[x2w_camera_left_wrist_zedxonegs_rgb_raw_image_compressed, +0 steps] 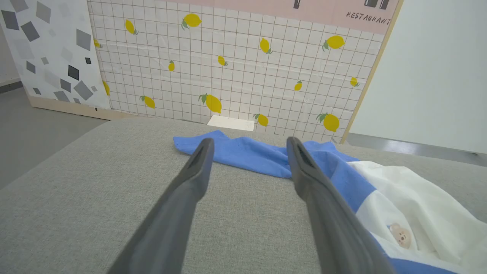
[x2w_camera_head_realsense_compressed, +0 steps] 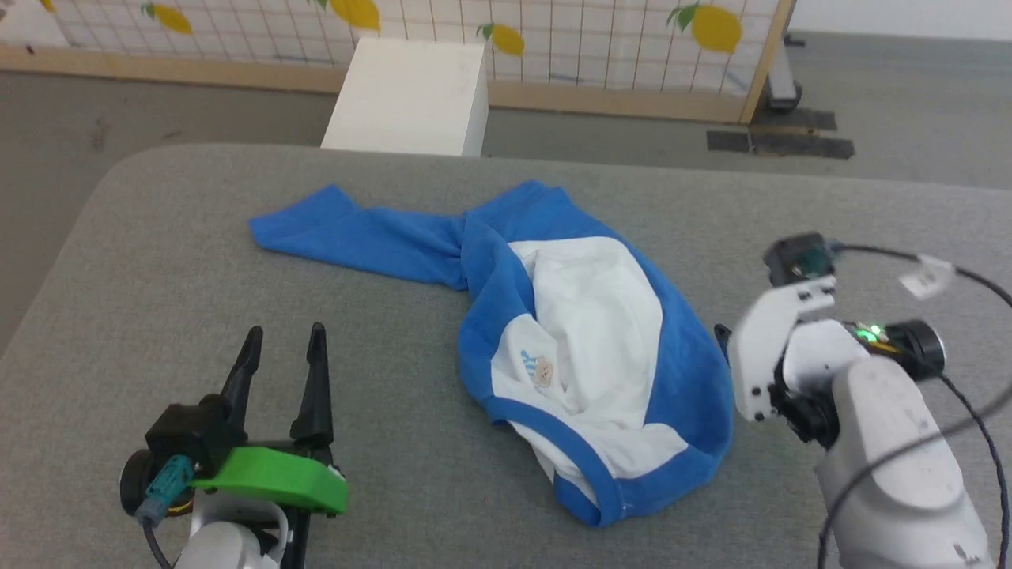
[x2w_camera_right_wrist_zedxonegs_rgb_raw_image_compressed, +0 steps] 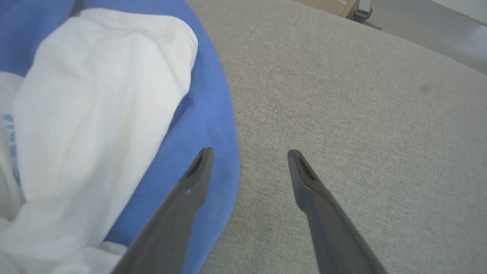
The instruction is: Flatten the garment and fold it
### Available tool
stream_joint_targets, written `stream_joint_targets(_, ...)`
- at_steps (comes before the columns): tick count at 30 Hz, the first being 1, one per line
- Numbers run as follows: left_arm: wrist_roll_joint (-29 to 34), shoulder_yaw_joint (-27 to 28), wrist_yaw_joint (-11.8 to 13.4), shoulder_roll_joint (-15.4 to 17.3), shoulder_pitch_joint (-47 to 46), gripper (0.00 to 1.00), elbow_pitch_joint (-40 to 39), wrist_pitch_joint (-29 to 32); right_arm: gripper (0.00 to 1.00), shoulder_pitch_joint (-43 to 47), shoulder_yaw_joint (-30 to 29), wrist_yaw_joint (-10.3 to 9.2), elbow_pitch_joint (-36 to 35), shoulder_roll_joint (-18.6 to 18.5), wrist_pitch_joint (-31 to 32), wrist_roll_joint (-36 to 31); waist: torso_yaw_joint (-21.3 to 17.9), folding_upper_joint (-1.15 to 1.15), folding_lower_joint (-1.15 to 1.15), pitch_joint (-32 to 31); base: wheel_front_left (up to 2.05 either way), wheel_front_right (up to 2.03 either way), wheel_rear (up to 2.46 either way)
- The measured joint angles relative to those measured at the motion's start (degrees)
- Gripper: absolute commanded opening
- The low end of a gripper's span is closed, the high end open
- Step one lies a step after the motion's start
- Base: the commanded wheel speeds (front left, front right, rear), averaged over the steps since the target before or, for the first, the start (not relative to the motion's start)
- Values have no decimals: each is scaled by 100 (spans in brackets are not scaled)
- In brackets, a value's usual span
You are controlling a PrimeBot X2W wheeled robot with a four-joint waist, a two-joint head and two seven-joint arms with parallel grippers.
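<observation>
1. The shirt (x2w_camera_head_realsense_compressed: 585, 340) is crumpled in the middle of the grey worktop (x2w_camera_head_realsense_compressed: 198, 261), white body bunched up, one blue sleeve stretched out to the left.
2. The left gripper (x2w_camera_head_realsense_compressed: 285, 336) is near its left side, fingers spread, holding nothing.
3. The right gripper (x2w_camera_right_wrist_zedxonegs_rgb_raw_image_compressed: 247, 154) is at the shirt's right edge, fingers spread too, one over the blue fabric.

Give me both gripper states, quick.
Left gripper: open, holding nothing.
Right gripper: open, holding nothing, at the garment's blue edge.
</observation>
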Motion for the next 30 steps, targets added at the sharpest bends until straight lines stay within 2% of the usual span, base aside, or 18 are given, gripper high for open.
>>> stream_joint_targets(4,151,135,-202,-176,-187,100,34,0,100,-427,230,0,455,-1,909,-439,136,0,0,262,0,0,0)
stream_joint_targets(9,249,292,-417,-348,-351,100,90,0,100,-546,497,-3,839,-3,1497,-520,350,0,0,527,0,0,0)
stream_joint_targets(10,270,322,-455,-371,-364,100,115,-1,84,-621,510,-3,882,-14,1716,-439,399,0,0,569,0,0,0)
stream_joint_targets(11,290,349,-480,-391,-367,100,136,0,53,-687,505,-2,888,-36,1869,-347,434,0,0,598,0,0,0)
stream_joint_targets(12,298,386,-505,-417,-367,100,165,0,3,-731,501,-2,862,-56,1930,-254,469,0,0,636,0,0,0)
stream_joint_targets(13,314,427,-521,-446,-367,100,196,0,0,-732,489,-2,806,-70,1881,-229,496,0,0,670,0,0,0)
stream_joint_targets(16,367,517,-578,-494,-366,100,258,0,0,-707,286,2,662,-76,1569,-79,519,0,0,699,0,0,0)
stream_joint_targets(19,489,566,-631,-536,-366,100,272,0,0,-643,-197,2,396,-204,1054,21,493,0,0,645,0,0,0)
stream_joint_targets(23,550,646,-669,-622,-364,100,272,0,0,-542,-1144,1,-151,-579,472,18,425,0,0,519,0,0,0)
stream_joint_targets(27,586,709,-705,-671,-352,100,272,0,0,-180,-2290,1,-625,-887,220,-341,351,0,0,440,0,0,0)
stream_joint_targets(30,586,777,-738,-691,-305,100,303,0,0,208,-3217,1,-861,-864,194,-644,308,0,0,402,0,0,0)
